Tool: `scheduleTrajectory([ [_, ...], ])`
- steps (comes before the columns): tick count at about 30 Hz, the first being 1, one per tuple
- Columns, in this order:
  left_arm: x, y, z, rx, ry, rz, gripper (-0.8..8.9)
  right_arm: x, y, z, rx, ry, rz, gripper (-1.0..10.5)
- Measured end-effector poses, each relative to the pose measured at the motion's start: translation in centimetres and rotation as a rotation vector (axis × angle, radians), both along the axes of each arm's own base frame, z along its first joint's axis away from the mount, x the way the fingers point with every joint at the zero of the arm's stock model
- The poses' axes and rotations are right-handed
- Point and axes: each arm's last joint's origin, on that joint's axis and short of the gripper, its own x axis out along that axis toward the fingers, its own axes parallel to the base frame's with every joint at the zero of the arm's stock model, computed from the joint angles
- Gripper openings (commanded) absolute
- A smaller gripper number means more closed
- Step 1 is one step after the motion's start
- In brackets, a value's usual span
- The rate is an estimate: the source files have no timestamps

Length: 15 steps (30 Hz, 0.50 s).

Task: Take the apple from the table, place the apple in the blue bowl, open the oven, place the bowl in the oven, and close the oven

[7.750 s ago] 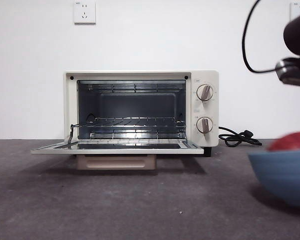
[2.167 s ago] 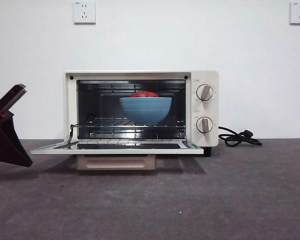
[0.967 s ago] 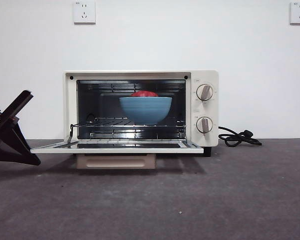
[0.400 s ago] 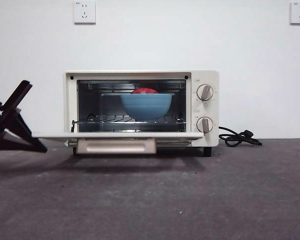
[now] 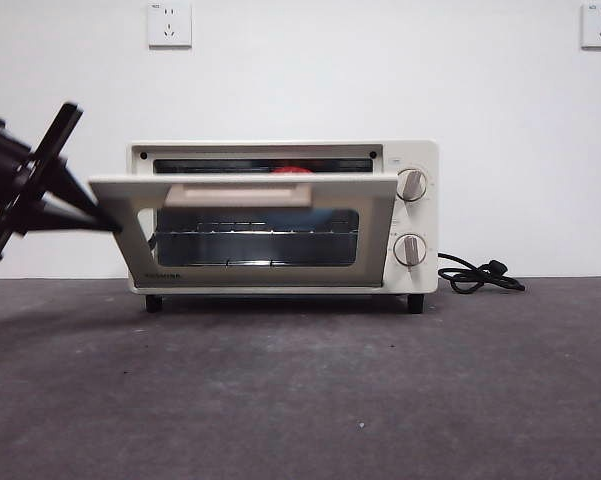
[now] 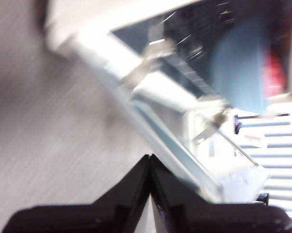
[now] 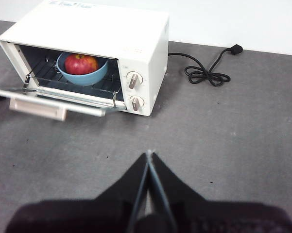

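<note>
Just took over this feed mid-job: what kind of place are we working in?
Probably a lab or test bench set up as a kitchen, not a real one: a toaster oven alone on a bare grey table, a plain white wall with sockets, and its cord lying unplugged.

Your front camera sits low at table [image 5: 310, 400] height, looking level at the oven [image 5: 283, 216] and the wall behind. Your left wrist camera is pressed close to the oven's [image 6: 150, 73] door corner, blurred. Your right wrist camera looks down from well back at the whole oven [image 7: 94, 53]. All three views share the oven.
</note>
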Motion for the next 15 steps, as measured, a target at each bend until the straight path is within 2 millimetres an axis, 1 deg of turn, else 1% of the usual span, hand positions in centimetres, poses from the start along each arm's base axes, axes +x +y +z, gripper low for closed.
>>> scheduleTrajectory([
  [8, 2.2, 0.0, 4.3, 0.004, -0.132, 0.011, -0.08, 0.0, 0.0, 0.0, 0.002, 0.001, -0.001, 0.0],
  [11, 2.7, 0.0, 5.6, 0.002, -0.169, 0.014, -0.08, 0.0, 0.0, 0.0, 0.002, 0.000, -0.002, 0.0],
  [15, 3.1, 0.0, 6.8, -0.001, -0.198, 0.017, -0.08, 0.0, 0.0, 0.0, 0.002, 0.000, -0.002, 0.0],
])
